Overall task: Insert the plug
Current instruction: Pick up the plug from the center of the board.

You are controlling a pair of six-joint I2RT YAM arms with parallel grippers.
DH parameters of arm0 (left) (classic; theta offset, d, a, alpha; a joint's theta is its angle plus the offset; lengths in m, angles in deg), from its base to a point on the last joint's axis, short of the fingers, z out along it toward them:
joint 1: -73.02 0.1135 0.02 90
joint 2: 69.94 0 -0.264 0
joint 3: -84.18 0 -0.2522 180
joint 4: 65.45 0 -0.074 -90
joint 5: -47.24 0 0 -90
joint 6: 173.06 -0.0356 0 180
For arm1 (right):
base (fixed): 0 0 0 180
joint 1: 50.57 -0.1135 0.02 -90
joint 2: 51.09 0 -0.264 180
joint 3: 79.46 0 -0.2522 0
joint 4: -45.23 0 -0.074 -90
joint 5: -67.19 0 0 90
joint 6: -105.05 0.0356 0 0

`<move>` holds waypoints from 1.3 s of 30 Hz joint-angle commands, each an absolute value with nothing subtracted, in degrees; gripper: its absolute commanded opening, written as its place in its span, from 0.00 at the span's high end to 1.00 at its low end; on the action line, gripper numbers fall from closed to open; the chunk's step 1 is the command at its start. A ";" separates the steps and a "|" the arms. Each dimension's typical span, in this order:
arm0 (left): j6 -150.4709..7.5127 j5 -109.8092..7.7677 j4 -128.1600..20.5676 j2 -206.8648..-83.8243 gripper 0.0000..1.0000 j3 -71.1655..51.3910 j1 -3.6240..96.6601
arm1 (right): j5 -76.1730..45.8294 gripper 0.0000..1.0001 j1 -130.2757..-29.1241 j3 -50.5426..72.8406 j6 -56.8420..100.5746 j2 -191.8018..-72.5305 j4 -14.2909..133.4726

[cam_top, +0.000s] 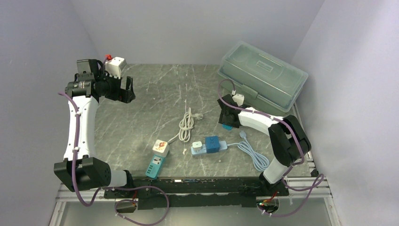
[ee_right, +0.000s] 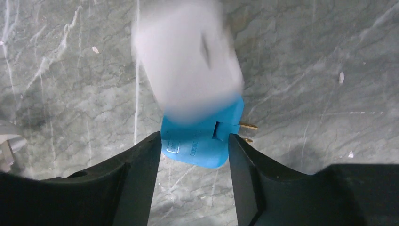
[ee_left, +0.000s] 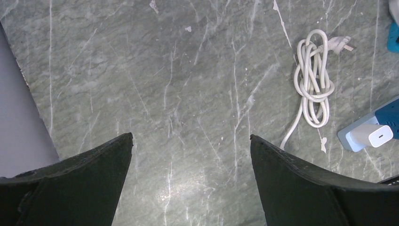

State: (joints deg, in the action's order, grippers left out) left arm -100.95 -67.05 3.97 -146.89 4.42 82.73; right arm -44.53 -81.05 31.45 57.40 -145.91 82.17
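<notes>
A plug (ee_right: 202,141) with a blue body, a blurred white upper part and brass prongs pointing right lies on the marble table between the fingers of my right gripper (ee_right: 194,136). Both fingertips touch its sides. From above, only a bit of that blue plug (cam_top: 227,126) shows under the right gripper (cam_top: 227,120), in front of the storage box. A blue power strip (cam_top: 210,144) with a white charger plugged in lies near the front middle. My left gripper (cam_top: 126,89) hovers high at the back left, open and empty (ee_left: 190,139).
A translucent lidded box (cam_top: 261,75) stands at the back right. A coiled white cable (cam_top: 187,125) lies mid-table, a pink-and-white adapter (cam_top: 160,147) and teal strip (cam_top: 154,165) at front left. A pale blue cord (cam_top: 251,151) loops at front right. A white block sits on my left gripper's wrist.
</notes>
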 commanded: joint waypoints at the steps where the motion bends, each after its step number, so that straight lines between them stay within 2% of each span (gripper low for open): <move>1: -100.99 -68.25 4.33 -145.35 0.00 4.64 82.96 | -45.93 0.45 -80.93 29.12 56.81 -145.71 80.12; 8: -101.18 -68.68 5.05 -145.48 0.00 5.17 82.92 | -47.05 0.50 -80.96 28.33 53.70 -142.40 80.80; 9: -101.19 -68.76 5.15 -145.52 0.00 5.21 82.95 | -47.52 0.48 -80.98 28.03 53.00 -141.80 81.24; 12: -101.17 -68.91 5.26 -145.47 0.00 5.31 82.97 | -49.80 0.27 -80.91 26.32 49.75 -139.83 82.16; 17: -101.24 -69.06 5.36 -145.30 0.00 5.09 82.97 | -49.79 0.20 -80.21 21.05 41.88 -139.49 79.34; 21: -101.02 -69.15 4.78 -145.41 0.00 4.53 82.97 | -45.45 0.12 -80.19 14.70 36.17 -145.43 75.84; 25: -100.96 -68.97 4.80 -146.30 0.00 4.75 82.95 | -41.16 0.01 -79.62 9.77 31.13 -152.82 72.46; 32: -102.08 -68.53 5.37 -146.83 0.00 5.45 83.01 | -34.64 0.00 -77.04 5.75 28.82 -160.84 69.37; 39: -102.58 -68.07 5.42 -147.44 0.00 5.74 82.98 | -35.18 0.00 -77.03 3.28 31.30 -166.15 68.81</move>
State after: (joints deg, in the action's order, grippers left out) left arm -101.63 -67.45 5.28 -147.30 4.42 82.73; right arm -35.61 -76.99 6.91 30.58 -165.41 72.21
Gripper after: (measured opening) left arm 0.996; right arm 0.994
